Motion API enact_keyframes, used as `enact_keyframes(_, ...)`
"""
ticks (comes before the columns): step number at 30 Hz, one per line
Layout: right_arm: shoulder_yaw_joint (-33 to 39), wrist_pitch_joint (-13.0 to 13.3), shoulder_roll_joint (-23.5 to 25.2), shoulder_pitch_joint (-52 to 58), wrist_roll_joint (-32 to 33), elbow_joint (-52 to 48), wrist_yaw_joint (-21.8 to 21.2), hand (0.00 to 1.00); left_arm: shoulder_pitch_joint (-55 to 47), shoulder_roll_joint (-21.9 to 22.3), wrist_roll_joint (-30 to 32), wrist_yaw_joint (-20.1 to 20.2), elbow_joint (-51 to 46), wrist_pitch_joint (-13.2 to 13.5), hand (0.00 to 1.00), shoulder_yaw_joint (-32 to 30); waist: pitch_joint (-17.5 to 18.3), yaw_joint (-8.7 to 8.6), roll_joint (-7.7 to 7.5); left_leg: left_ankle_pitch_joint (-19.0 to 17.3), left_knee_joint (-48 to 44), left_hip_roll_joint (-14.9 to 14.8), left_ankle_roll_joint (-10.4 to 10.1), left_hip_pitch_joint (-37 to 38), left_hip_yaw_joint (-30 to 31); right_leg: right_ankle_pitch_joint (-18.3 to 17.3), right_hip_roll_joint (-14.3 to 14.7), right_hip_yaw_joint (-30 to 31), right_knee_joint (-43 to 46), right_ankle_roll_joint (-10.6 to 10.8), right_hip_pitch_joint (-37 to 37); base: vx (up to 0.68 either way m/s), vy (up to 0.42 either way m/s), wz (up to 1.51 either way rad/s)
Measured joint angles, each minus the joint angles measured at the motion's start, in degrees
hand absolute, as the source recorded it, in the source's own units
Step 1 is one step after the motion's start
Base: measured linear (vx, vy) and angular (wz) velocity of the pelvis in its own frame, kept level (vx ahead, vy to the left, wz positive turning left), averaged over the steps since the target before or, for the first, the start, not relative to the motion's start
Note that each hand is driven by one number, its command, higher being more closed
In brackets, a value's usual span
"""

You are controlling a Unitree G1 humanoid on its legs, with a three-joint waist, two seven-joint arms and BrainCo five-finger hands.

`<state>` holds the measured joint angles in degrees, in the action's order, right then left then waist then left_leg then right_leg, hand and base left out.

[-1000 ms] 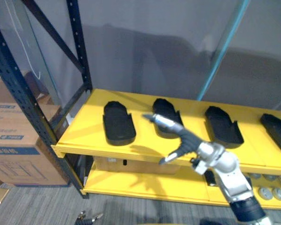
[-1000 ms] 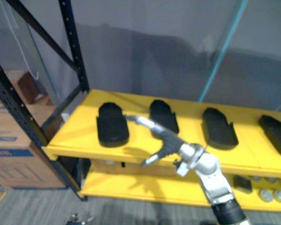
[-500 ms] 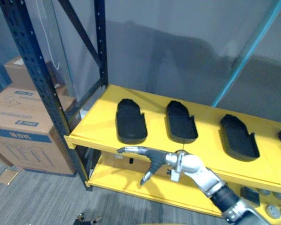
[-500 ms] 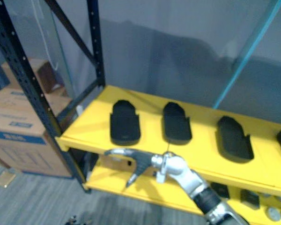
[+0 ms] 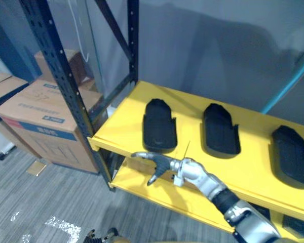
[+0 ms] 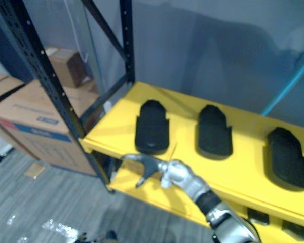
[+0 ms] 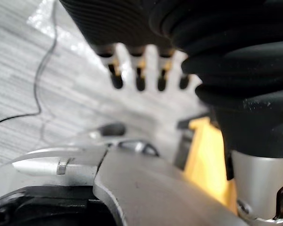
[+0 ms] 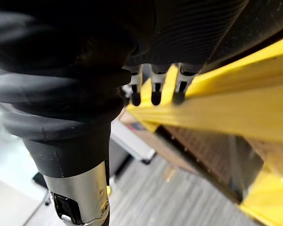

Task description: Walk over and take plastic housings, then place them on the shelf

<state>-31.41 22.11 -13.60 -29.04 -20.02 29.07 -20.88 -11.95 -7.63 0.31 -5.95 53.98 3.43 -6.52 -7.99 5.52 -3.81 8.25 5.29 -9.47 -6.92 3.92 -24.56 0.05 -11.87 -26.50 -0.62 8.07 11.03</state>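
Three black plastic housings lie in a row on the yellow shelf (image 5: 124, 121): the left one (image 5: 159, 125), the middle one (image 5: 221, 129) and the right one (image 5: 292, 155). My right hand (image 5: 162, 163) hangs open and empty just in front of the shelf's front edge, below the left housing, fingers straight and spread. Its fingers (image 8: 153, 92) show against the yellow edge in the right wrist view. In the left wrist view my left hand (image 7: 140, 70) is open over the grey floor and holds nothing.
A dark blue rack post (image 5: 66, 86) stands at the shelf's left corner, with a diagonal brace behind it. Cardboard boxes (image 5: 45, 119) sit on the floor to the left. A lower yellow shelf (image 5: 157, 190) lies beneath. Grey carpet (image 5: 50, 202) spreads in front.
My right hand has come back from over the middle housing and dropped to the shelf's front edge. The camera has swung left, so the shelf sits further right.
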Motion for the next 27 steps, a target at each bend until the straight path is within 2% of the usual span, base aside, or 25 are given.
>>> enact_keyframes(4,1.20,-1.12,0.88,-3.71,-1.28,4.86,2.67,0.00,0.22,0.78,0.00,-0.02,-0.72,-0.31,0.00,0.00,-0.77,0.24,0.90,0.00,0.00,0.24,0.00,0.18,0.68,-0.20,-0.14,-0.90,-0.05,0.20,0.91,0.03,-0.003,0.13)
enact_keyframes(12,6.20,-2.25,0.36,-5.26,-1.05,10.71,4.65,0.00,0.15,0.63,-0.44,-0.16,-0.92,-0.97,0.00,0.06,-1.06,0.26,0.80,-0.23,0.01,0.37,0.16,0.45,1.17,-0.62,-0.30,-1.69,-0.06,-0.06,1.46,0.00,-0.001,0.03)
enact_keyframes(17,6.23,-1.56,0.00,-7.26,-0.96,13.15,4.61,0.00,0.23,0.73,-0.45,-0.15,-1.12,-0.99,0.00,0.05,-2.33,0.23,1.13,-0.60,0.01,0.93,0.18,1.06,1.83,-1.03,-0.79,-2.16,-0.03,0.49,2.48,0.00,0.006,0.06)
enact_keyframes(20,6.70,0.27,-0.32,-8.22,0.35,14.51,4.23,0.00,0.07,0.66,-0.45,-0.10,-1.12,-0.98,0.00,0.00,-2.57,0.33,0.90,-0.68,0.01,1.32,0.38,0.98,1.84,-1.07,-1.14,-2.43,-0.05,0.58,2.55,0.03,0.008,0.02)
enact_keyframes(22,6.78,0.99,-0.33,-8.54,2.52,14.51,1.73,0.00,0.13,0.49,-0.46,-0.08,-1.12,-0.97,0.00,-0.02,-2.69,0.33,0.64,-0.73,0.01,1.36,0.38,1.00,1.91,-1.03,-1.15,-2.59,-0.02,0.63,2.68,0.07,-0.003,0.04)
enact_keyframes(23,6.99,1.91,-0.29,-8.54,6.39,14.33,-3.52,0.00,0.18,0.49,-0.46,-0.03,-1.12,-0.96,0.00,-0.04,-2.71,0.37,0.59,-0.80,0.01,1.39,0.27,1.06,1.98,-0.99,-1.14,-2.83,-0.03,0.72,2.90,0.07,-0.011,0.04)
enact_keyframes(24,6.94,1.93,-0.28,-8.54,7.72,14.09,-5.34,0.00,0.18,0.51,-0.46,-0.02,-1.12,-0.96,0.00,-0.05,-2.71,0.38,0.60,-0.83,0.01,1.40,0.24,1.07,1.98,-0.99,-1.14,-2.89,-0.04,0.71,2.92,0.07,-0.011,0.03)
enact_keyframes(25,6.87,1.77,-0.24,-8.54,9.18,13.72,-7.52,0.00,0.19,0.52,-0.46,-0.02,-1.12,-0.95,0.00,-0.05,-2.71,0.38,0.60,-0.86,0.01,1.39,0.19,1.07,1.97,-1.00,-1.13,-2.91,-0.04,0.71,2.94,0.06,-0.008,-0.03)
enact_keyframes(27,4.51,0.46,-1.08,-8.46,13.62,8.87,-15.58,0.00,0.16,0.79,-0.44,-0.02,-1.12,-0.92,0.00,-0.11,-2.71,0.24,0.60,-0.82,-0.01,1.13,0.04,1.06,1.62,-0.95,-1.02,-2.65,0.18,0.65,2.64,0.06,-0.012,-0.11)
